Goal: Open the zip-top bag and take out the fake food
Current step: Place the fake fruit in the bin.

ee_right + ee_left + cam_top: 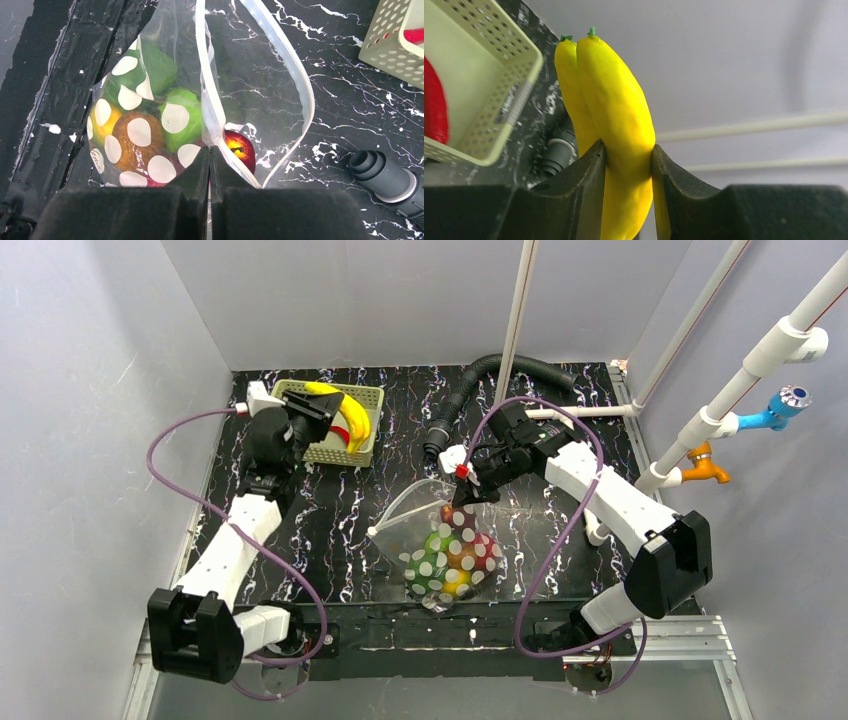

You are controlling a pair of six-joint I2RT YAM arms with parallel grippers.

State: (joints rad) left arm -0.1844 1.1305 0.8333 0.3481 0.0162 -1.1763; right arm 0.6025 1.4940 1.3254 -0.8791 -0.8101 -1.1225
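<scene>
The zip-top bag [450, 555] lies mid-table with its mouth open, the zip strip [305, 95] spread in a loop. Green, brown, yellow and red fake food [175, 117] shows through its spotted side [150, 100], and a red apple [241, 147] sits at the mouth. My right gripper [210, 150] is shut on one lip of the mouth [466, 480], holding it up. My left gripper [628, 155] is shut on the yellow banana [616, 100], held high over the pale green basket [372, 395] at the back left [318, 410].
A red piece [434, 105] lies inside the basket [499, 100]. A black corrugated hose [500, 368] curves along the back, and its end [385, 175] rests near the bag's mouth. White pipes with blue and orange taps [740, 390] stand at the right wall.
</scene>
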